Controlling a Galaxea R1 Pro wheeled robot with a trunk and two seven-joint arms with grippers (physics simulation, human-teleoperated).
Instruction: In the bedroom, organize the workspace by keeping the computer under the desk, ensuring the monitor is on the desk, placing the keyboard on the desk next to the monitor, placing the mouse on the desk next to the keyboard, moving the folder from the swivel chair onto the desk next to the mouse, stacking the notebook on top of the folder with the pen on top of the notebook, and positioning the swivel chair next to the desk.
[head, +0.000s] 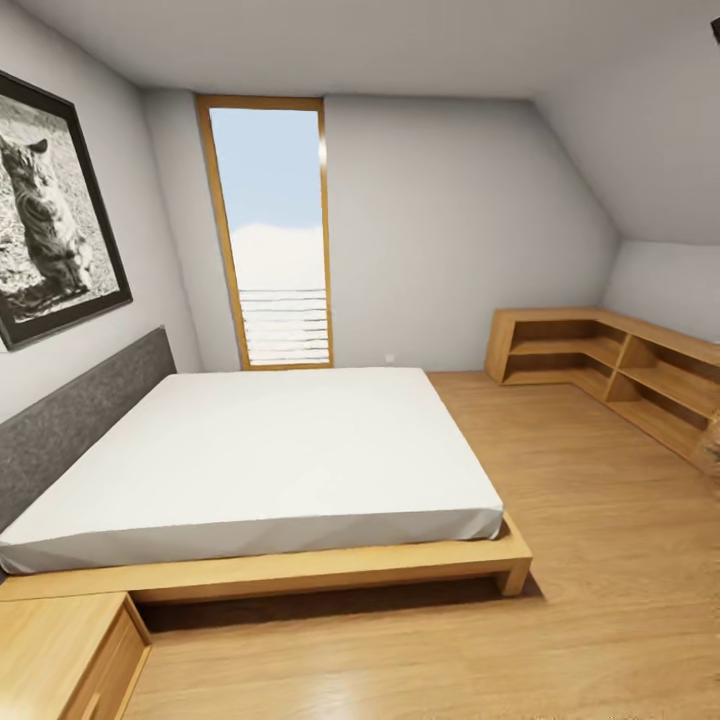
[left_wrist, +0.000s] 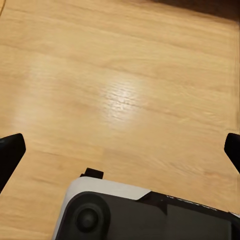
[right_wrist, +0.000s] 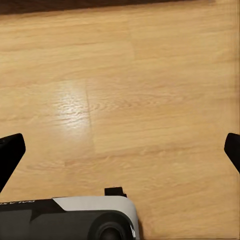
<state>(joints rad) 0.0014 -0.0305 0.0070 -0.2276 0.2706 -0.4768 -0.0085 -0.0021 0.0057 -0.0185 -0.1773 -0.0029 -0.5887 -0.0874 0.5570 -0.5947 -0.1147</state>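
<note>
While none of the desk items can be made out from the head camera, a bedroom is seen: a low bed (head: 260, 470) with a white mattress on a light wooden frame is placed at the left and middle, and its grey padded headboard (head: 75, 420) is set against the left wall. A black-framed cat picture (head: 50, 210) is hung on that wall above the headboard. At the near left corner, a wooden bedside cabinet (head: 60, 650) is set just beside the bed frame. A tall narrow window (head: 272, 235) with a wooden frame is seen in the far wall (sky and a slatted railing are visible through it). Low open wooden shelves (head: 620, 370) are fitted along the far right corner under the sloping ceiling. The wooden floor (head: 600, 560) is laid across the right and near parts of the room.

From the left wrist camera, the left gripper (left_wrist: 120, 150) is seen over floorboards, its dark fingers spread wide apart with nothing between them. From the right wrist camera, the right gripper (right_wrist: 120, 150) is likewise spread wide over the floorboards, nothing held.
</note>
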